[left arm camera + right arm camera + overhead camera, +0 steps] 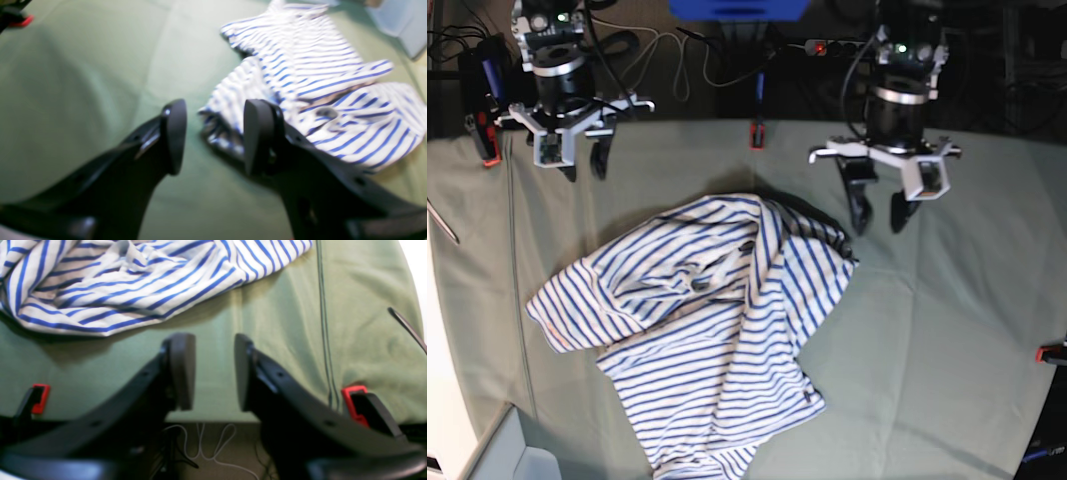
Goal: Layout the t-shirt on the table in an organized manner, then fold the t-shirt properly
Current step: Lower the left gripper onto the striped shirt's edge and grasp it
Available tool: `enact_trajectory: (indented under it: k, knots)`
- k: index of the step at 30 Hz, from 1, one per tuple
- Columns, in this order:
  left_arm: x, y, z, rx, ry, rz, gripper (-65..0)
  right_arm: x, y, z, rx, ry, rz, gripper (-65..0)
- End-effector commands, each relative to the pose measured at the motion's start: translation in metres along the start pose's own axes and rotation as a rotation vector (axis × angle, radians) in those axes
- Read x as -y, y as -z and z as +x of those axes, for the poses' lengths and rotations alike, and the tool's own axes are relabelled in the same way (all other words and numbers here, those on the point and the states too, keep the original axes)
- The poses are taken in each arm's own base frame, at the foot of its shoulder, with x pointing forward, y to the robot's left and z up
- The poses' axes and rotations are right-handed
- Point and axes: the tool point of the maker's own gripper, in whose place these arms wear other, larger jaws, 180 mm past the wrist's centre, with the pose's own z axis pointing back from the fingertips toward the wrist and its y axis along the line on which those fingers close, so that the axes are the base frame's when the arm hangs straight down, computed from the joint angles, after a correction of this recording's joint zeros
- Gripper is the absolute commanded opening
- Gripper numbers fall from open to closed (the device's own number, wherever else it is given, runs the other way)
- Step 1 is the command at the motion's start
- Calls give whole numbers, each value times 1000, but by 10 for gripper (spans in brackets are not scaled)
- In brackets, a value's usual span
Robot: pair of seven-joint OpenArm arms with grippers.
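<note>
Crumpled t-shirt (pixel 702 330), long axis slanting near-left to far-right across table (pixel 947 330); both arms' jaws apart, empty.

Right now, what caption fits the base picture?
Both open grippers hover near the rumpled striped t-shirt on the table.

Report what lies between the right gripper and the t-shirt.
Only bare table cloth lies between the right gripper and the t-shirt, clearest in the right wrist view.
</note>
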Motion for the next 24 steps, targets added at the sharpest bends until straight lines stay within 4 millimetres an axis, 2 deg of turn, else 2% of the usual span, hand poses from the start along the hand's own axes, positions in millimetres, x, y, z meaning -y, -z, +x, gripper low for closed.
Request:
enact_trajectory:
  k: [1, 5, 12, 14, 19, 24]
  knots:
    - [7, 6, 10, 30, -3, -18, -374, 0, -2, 11, 42, -5, 4, -396]
    - [20, 32, -7, -47, -9, -54, -374, 0, -2, 10, 40, -7, 5, -375]
    - [34, 71, -8, -90, -14, -79, -374, 2, -4, 8, 32, -10, -1, -376]
    - [43, 81, -10, -109, -6, -103, -374, 2, -4, 7, 31, -10, 0, -376]
    - [62, 97, -14, -129, 14, -152, -374, 3, -4, 4, 14, -10, -2, -376]
    - [77, 107, -33, -177, 37, -189, -374, 3, -2, -3, -35, -10, -3, -377]
